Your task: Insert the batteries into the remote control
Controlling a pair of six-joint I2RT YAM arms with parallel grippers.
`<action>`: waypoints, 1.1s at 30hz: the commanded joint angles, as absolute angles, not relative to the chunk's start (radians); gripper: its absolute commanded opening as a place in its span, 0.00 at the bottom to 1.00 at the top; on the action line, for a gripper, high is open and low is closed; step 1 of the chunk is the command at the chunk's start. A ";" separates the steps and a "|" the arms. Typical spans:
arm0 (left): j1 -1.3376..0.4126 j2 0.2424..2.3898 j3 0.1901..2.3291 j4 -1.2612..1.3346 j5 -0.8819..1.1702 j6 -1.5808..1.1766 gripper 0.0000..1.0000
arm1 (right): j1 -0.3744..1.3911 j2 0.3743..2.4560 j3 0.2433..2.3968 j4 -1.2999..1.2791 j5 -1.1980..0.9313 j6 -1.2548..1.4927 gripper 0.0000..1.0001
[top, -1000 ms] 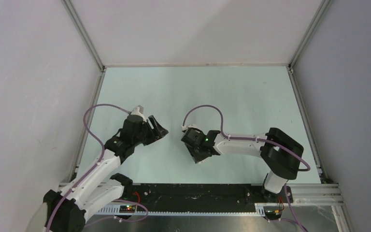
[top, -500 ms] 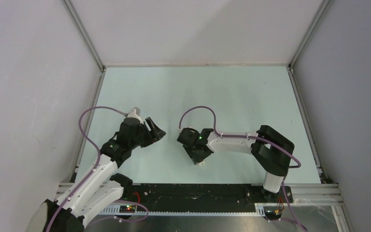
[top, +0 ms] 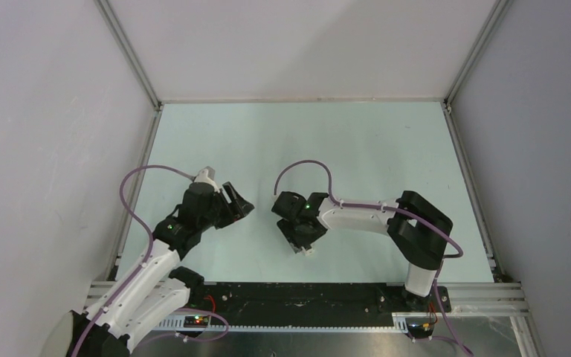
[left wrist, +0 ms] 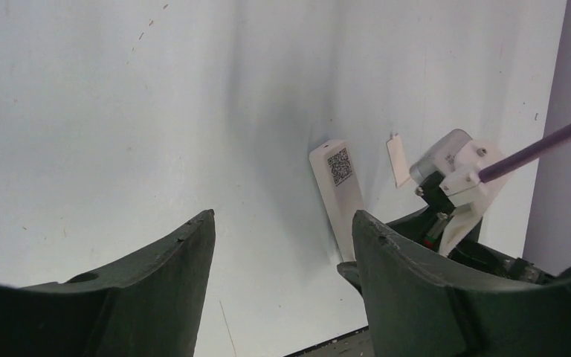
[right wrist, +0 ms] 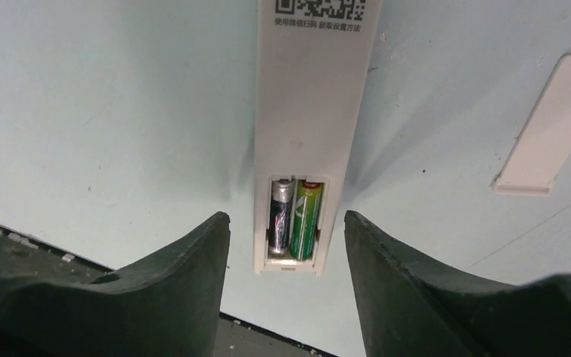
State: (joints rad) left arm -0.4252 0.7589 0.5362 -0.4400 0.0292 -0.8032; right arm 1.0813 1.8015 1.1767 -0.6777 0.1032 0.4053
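down at the near edge, the right gripper [right wrist: 286, 219] hovers low with its jaws apart, one finger on either side of the remote control [right wrist: 316, 97], touching neither side as far as i can tell, nothing held. the remote lies back-up on the table [right wrist: 104, 97], its open bay at the near end. both cells are in there side by side, the blackish battery [right wrist: 281, 216] on the left, the green battery [right wrist: 308, 216] on the right. whether each sits fully down on its contacts, or the right way round, i can't make out.

just right of the remote and apart from it lies the cover [right wrist: 546, 134], flat on the table, not yet fitted. so the loading looks done and the bay is unsealed.

further off to the left, the left gripper [left wrist: 282, 223] hangs well clear, jaws wide, empty, facing the remote.

here's the danger as i see it. the bay is bare, so tipping or lifting the remote could spill the cells. a squeeze across that near end could skid the slim bar toward the table edge. and the cover is thin and lies flat, so fingers may slide over it or push it away rather than lift it.
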 commanded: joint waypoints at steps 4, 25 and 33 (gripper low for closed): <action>-0.413 0.747 0.561 -0.446 0.019 -0.754 0.71 | 1.040 1.627 1.221 -0.713 0.083 0.412 0.68; -0.410 0.777 0.605 -0.446 0.085 -0.720 0.72 | 0.750 1.805 1.184 -0.686 0.098 0.120 0.70; -0.408 0.793 0.609 -0.446 0.097 -0.714 0.72 | 0.747 1.852 1.180 -0.685 0.077 0.106 0.61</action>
